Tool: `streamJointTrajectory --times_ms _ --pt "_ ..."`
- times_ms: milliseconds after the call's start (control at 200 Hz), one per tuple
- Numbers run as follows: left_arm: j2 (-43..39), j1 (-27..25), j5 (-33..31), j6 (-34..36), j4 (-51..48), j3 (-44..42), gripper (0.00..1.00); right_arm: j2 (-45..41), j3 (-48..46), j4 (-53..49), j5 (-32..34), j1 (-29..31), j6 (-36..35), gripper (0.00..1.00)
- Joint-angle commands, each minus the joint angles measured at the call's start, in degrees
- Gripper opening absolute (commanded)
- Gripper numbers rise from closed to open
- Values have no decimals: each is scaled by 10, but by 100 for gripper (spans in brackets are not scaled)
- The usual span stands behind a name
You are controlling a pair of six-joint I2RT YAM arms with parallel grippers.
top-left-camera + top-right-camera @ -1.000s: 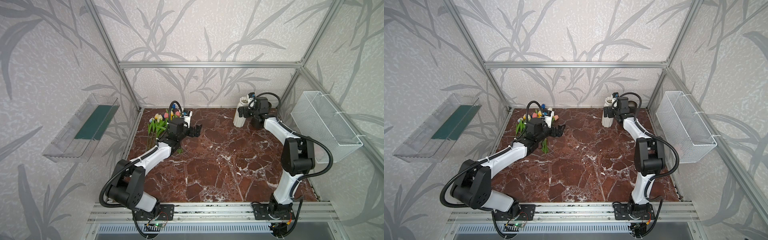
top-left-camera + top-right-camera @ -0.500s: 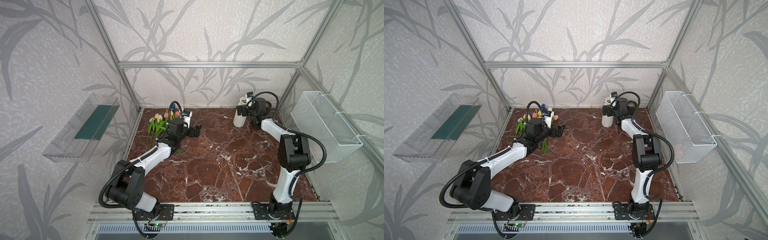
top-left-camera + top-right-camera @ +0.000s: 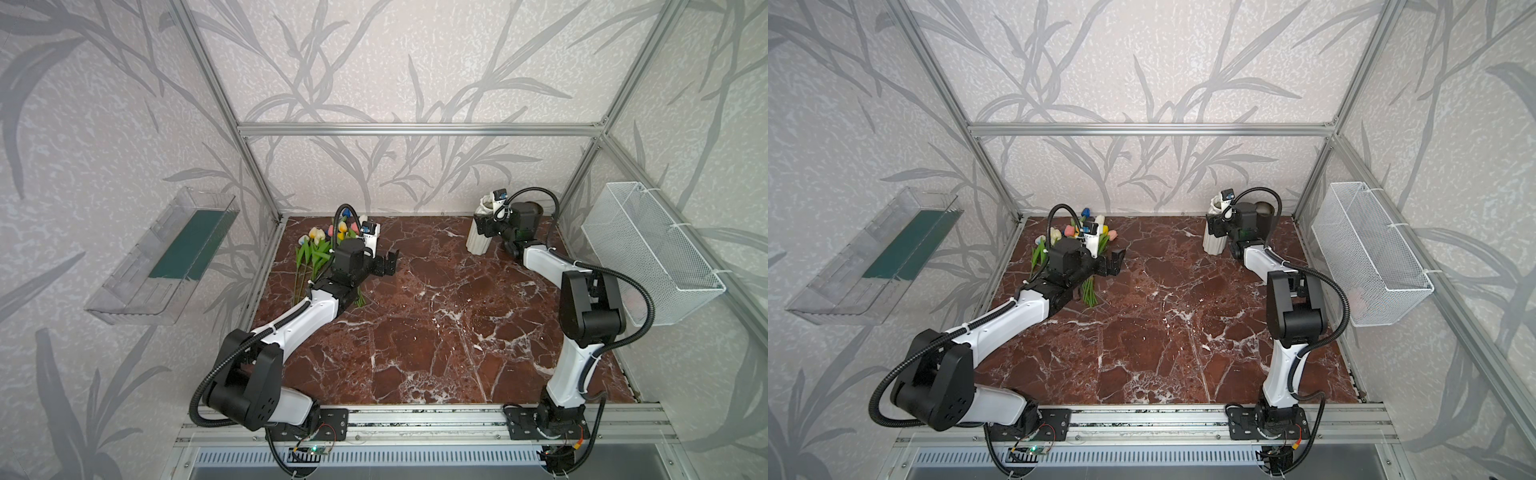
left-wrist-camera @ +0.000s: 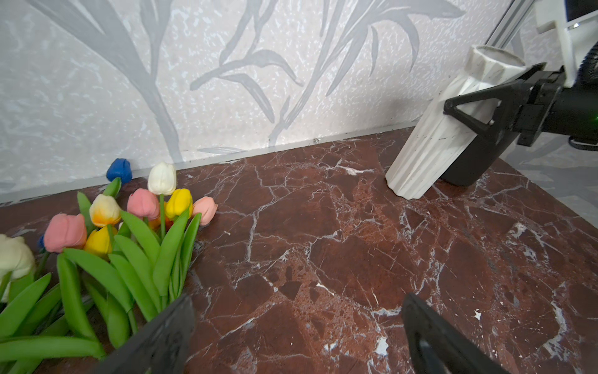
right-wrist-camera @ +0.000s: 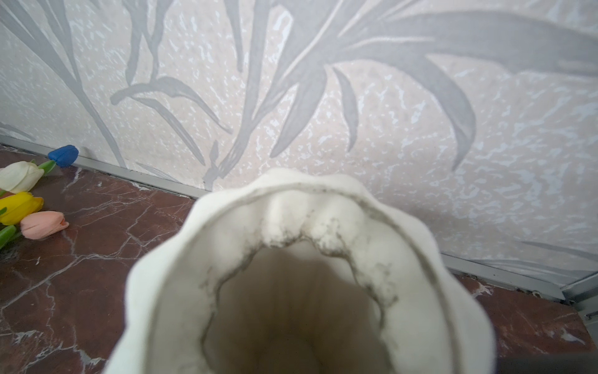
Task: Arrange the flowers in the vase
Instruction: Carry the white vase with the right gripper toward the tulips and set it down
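Left wrist view: left gripper [image 4: 297, 311] gapes wide beside flowers [image 4: 106, 259], lower left; right gripper [image 4: 459, 97] straddles vase [image 4: 417, 155], upper right, clamping unclear.

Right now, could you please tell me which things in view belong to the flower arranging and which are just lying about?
For the job: the flowers; the white vase.
Just there: the wire basket; the clear tray, both wall-mounted.
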Motion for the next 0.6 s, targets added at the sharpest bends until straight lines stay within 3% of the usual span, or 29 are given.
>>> streamJointTrajectory --times_ms 0,140,250,415,595 --pt "-35 -2 -42 2 23 -20 99 -51 -11 10 -48 18 3 42" --pt "-55 0 -100 -7 12 -37 99 -83 -29 28 -77 60 12 35" --pt "-68 6 -160 -30 2 -57 99 -101 -44 49 -96 126 -7 32" --pt "-94 21 -187 -60 8 -93 99 -83 -38 66 -80 228 -54 31" --pt "-113 22 -204 -55 14 -115 99 -39 5 46 -79 258 -61 30"
